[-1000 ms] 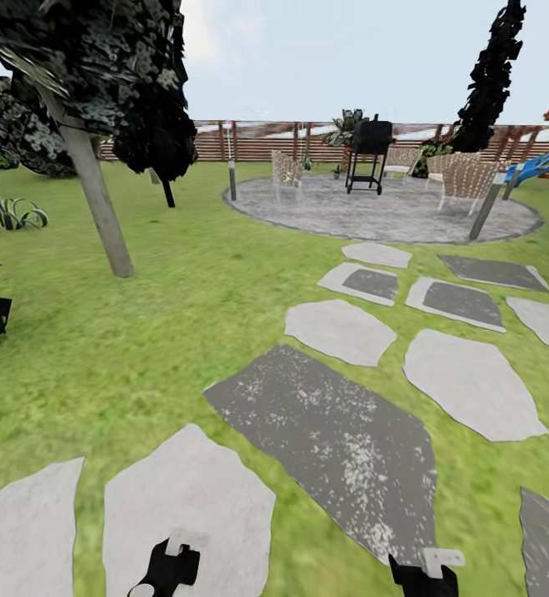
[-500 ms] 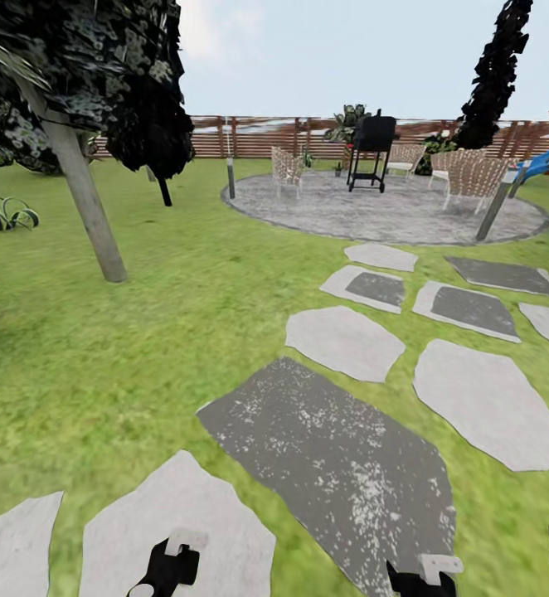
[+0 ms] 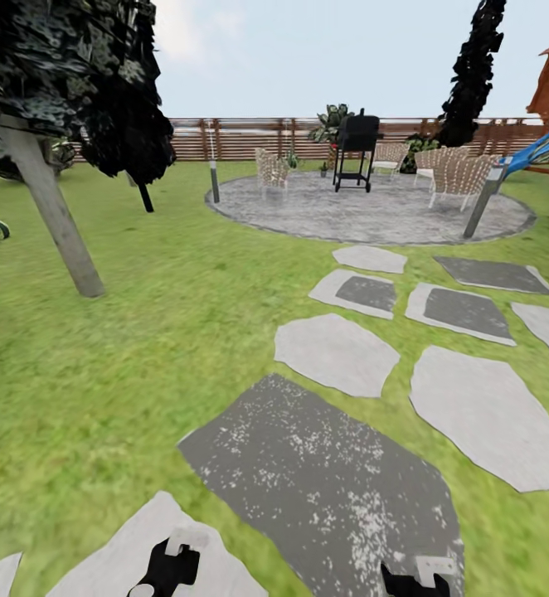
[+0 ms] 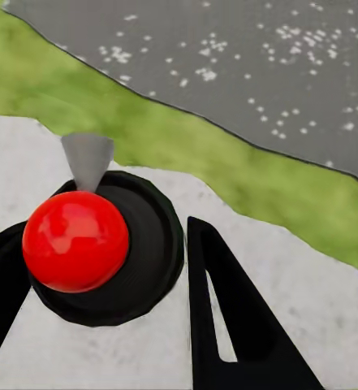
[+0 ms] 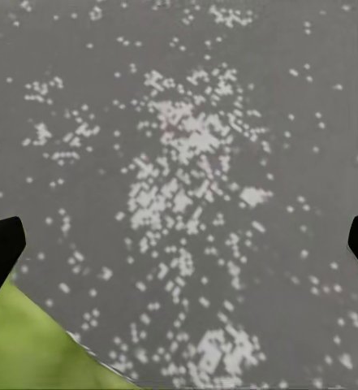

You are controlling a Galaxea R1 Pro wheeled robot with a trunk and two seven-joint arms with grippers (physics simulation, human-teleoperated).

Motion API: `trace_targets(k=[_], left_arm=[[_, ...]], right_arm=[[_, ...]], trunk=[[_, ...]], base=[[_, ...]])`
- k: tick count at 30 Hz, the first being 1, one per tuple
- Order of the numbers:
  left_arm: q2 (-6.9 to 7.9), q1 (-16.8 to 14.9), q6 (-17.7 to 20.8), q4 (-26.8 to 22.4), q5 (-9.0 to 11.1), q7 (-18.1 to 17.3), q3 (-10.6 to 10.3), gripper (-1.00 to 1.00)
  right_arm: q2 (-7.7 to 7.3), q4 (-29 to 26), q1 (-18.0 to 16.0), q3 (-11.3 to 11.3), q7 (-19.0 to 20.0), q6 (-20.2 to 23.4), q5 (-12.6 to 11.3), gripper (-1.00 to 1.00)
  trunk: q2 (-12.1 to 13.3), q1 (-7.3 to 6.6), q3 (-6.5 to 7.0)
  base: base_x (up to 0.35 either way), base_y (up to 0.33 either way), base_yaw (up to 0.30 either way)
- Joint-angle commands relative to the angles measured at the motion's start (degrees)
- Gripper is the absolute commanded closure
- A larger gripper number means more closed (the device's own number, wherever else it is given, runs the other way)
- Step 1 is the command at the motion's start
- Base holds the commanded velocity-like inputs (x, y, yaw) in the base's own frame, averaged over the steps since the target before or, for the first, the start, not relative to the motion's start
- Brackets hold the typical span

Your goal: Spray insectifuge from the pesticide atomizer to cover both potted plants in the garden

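The pesticide atomizer (image 4: 93, 244) sits between the fingers of the left end effector (image 4: 105, 284), seen from above in the left wrist view: a red round top on a black body with a grey nozzle; the two black fingers (image 4: 227, 317) stand close on both sides of it, so the end effector is clenched on the bottle; its label and lower part are hidden under the top. In the head view the left end effector (image 3: 168, 568) is cut off by the lower edge, and the bottle cannot be made out there. The right end effector (image 3: 415, 580) is also cut off; in the right wrist view its finger tips (image 5: 0, 248) show only at the two sides, well apart, with nothing between them, so it is released. Below both lie the paving stones (image 3: 332, 481), dark and pale, with the lawn (image 3: 142, 348) around; wide open grass reaches to the tree trunk (image 3: 55, 220) on the left. Farther off are the round paved patio (image 3: 374, 215) with a black grill (image 3: 357, 149) and chairs (image 3: 461, 178), then the wooden fence (image 3: 241, 137); the plants near the fence are too small to tell apart.
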Motion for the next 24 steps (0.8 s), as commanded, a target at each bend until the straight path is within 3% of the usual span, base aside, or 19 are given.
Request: trace_targets(k=[1, 17, 21, 24], left_arm=[[-0.01, 0.0, -0.2, 0.1, 0.5, 0.2, -0.5, 1.00], [-0.04, 0.0, -0.2, 0.1, 0.6, 0.3, -0.5, 1.00], [-0.04, 0.0, -0.2, 0.1, 0.6, 0.3, -0.5, 1.00], [-0.04, 0.0, -0.2, 0.1, 0.6, 0.3, -0.5, 1.00]], right_arm=[[-0.01, 0.1, 0.0, 0.4, 0.3, -0.2, -0.6, -1.00], [-0.59, 0.1, 0.1, 0.5, 0.1, -0.3, -0.5, -1.00], [-2.27, -0.1, 0.1, 0.4, 0.0, -0.2, -0.8, -1.00], [-2.51, -0.1, 0.1, 0.3, -0.1, -0.3, -0.8, -1.00]], trunk=[[0.0, 0.03, -0.05], [0.0, 0.03, -0.05], [0.0, 0.03, -0.05], [0.0, 0.03, -0.05]], base=[[0.339, -0.050, -0.171], [0.291, -0.151, -0.019], [0.285, -0.162, 0.000], [0.285, -0.162, 0.000]])
